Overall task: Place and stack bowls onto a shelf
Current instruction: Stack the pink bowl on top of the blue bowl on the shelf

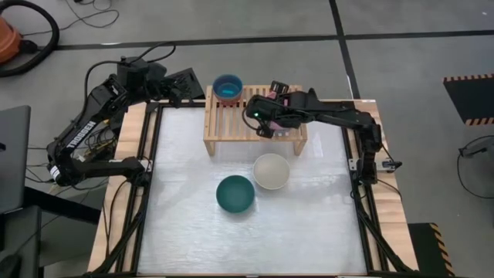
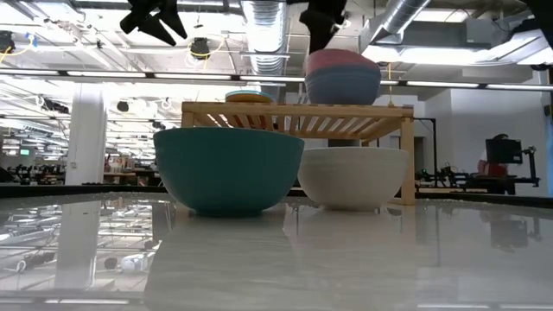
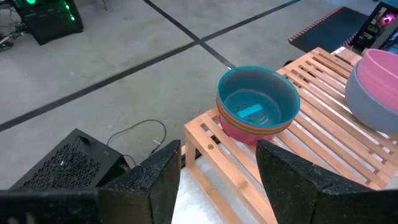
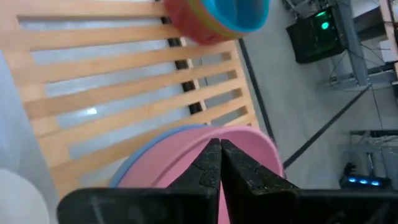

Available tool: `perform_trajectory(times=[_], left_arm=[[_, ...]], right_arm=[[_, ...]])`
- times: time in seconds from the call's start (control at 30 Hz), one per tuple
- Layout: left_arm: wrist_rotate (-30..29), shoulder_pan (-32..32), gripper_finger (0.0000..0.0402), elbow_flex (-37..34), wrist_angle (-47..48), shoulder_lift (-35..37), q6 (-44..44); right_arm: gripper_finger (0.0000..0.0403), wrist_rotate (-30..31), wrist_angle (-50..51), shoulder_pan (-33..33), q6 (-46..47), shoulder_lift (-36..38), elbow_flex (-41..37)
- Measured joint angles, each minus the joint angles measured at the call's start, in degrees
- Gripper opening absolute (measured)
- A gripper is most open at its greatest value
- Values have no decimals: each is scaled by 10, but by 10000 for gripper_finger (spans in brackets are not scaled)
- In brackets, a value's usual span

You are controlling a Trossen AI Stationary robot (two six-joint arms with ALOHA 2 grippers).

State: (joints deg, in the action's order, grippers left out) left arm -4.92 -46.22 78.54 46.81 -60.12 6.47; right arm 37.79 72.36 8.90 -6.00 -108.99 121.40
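Here the pink bowl point(image 4: 205, 149), nested in the slate blue bowl point(image 2: 343, 86) on the shelf point(image 1: 231, 123), is pinched at its rim by the closed right pincer point(image 4: 220, 163); if dragged during release, both could be tipped off the slats.

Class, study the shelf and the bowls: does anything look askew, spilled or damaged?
Nothing stands out except the pink bowl, which is askew. The small bowls sit nested and level at one end of the shelf; the pink bowl sits tilted inside the blue bowl at the other end, under the right gripper. The teal bowl and white bowl stand upright on the table.
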Motion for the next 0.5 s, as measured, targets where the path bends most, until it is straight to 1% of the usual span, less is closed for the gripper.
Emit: perform_trajectory(times=[0.1, 0.17, 0.33, 0.4, 0.5], left_arm=[[0, 0, 192, 0, 0, 0, 0], [0, 0, 192, 0, 0, 0, 0], [0, 0, 192, 0, 0, 0, 0], [0, 0, 192, 0, 0, 0, 0], [0, 0, 192, 0, 0, 0, 0]], right_arm=[[20, 3, 16, -1, -10, -3, -6], [18, 17, 11, -2, -26, 0, -6], [31, 45, -24, -15, -35, 8, 15], [33, 43, -37, -18, -37, 8, 21], [23, 18, -36, -14, -46, 5, 21]])
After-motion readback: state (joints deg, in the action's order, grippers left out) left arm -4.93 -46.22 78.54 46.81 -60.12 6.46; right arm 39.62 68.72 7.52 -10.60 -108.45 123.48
